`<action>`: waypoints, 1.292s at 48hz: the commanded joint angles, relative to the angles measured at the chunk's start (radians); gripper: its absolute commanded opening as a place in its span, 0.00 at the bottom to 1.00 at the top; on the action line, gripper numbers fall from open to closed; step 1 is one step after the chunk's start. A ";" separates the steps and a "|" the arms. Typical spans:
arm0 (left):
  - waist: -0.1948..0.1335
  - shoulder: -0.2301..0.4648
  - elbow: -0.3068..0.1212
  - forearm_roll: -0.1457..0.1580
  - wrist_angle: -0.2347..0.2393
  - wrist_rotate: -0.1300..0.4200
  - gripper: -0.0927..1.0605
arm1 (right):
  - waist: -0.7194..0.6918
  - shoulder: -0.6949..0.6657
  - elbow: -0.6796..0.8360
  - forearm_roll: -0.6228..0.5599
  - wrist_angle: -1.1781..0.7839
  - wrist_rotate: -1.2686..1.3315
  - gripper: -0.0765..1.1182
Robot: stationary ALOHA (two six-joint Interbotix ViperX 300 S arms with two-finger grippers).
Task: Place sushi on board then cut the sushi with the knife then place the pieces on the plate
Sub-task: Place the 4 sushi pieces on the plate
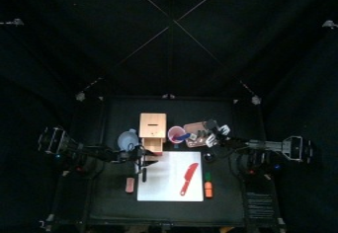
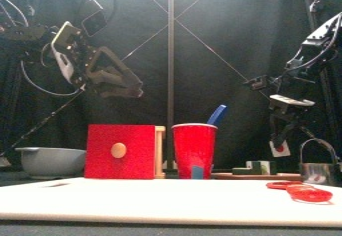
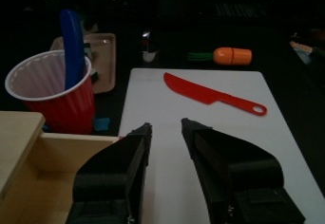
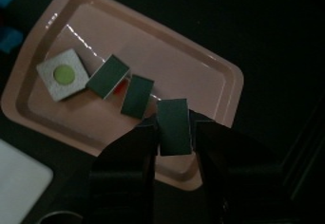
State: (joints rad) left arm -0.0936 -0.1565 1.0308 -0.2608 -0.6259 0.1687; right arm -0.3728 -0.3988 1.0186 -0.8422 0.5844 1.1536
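Note:
The pink tray (image 4: 191, 49) carries three sushi pieces: one lying pale face up (image 4: 61, 73) and two dark green blocks (image 4: 105, 76). My right gripper (image 4: 174, 138) is over the tray, shut on another dark green sushi piece (image 4: 173, 121). From the front, this gripper (image 2: 281, 140) hangs at the right above the tray's sushi (image 2: 254, 167). The red knife (image 3: 210, 90) lies on the white board (image 3: 191, 133). My left gripper (image 3: 166, 138) hovers open and empty over the board's left end, high up in the front view (image 2: 118, 78).
The red cup (image 2: 195, 150) with the blue knife (image 2: 217, 113) stands beside the wooden box (image 2: 124, 151). The blue-grey bowl (image 2: 51, 160) is far left and the metal cutter (image 2: 317, 166) far right. An orange toy (image 3: 231, 55) lies off the board's right side.

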 commanded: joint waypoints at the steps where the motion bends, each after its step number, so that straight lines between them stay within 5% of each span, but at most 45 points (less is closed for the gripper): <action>1: 0.003 -0.003 -0.018 0.002 -0.005 0.002 0.72 | -0.061 -0.025 0.000 -0.012 -0.137 -0.006 0.57; 21: 0.005 -0.003 -0.017 0.002 -0.005 0.000 0.72 | -0.247 0.038 0.054 -0.028 -0.299 -0.080 0.61; 39: 0.006 -0.003 -0.017 0.002 -0.005 0.002 0.72 | -0.252 0.044 0.092 -0.005 -0.403 -0.075 0.83; 62: 0.014 -0.003 -0.035 -0.003 -0.006 0.002 0.72 | 0.210 -0.155 -0.035 0.057 -0.414 -0.077 0.84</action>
State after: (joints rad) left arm -0.0844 -0.1565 1.0216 -0.2623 -0.6259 0.1703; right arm -0.2638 -0.5108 1.0216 -0.7839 0.1933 1.0784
